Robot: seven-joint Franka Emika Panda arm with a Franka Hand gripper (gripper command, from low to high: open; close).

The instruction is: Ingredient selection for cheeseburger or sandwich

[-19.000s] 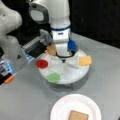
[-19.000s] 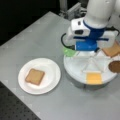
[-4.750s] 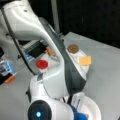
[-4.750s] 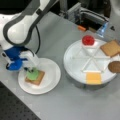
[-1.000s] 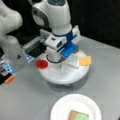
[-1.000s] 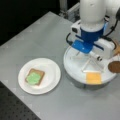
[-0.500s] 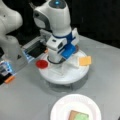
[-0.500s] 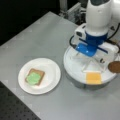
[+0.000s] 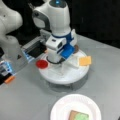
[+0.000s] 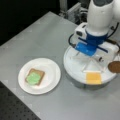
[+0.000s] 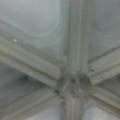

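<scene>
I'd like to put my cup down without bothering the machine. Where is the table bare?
Bare grey table spreads toward a front view's top-left, beyond the white plate holding toast and lettuce. It is crowded at the round divided tray, where the arm hangs over the dividers beside the yellow cheese square, brown disc and red tomato disc.

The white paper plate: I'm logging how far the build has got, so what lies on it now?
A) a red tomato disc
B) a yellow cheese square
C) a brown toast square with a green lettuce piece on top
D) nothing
C: in a front view the white paper plate carries a brown toast square with a green lettuce piece on it.
</scene>
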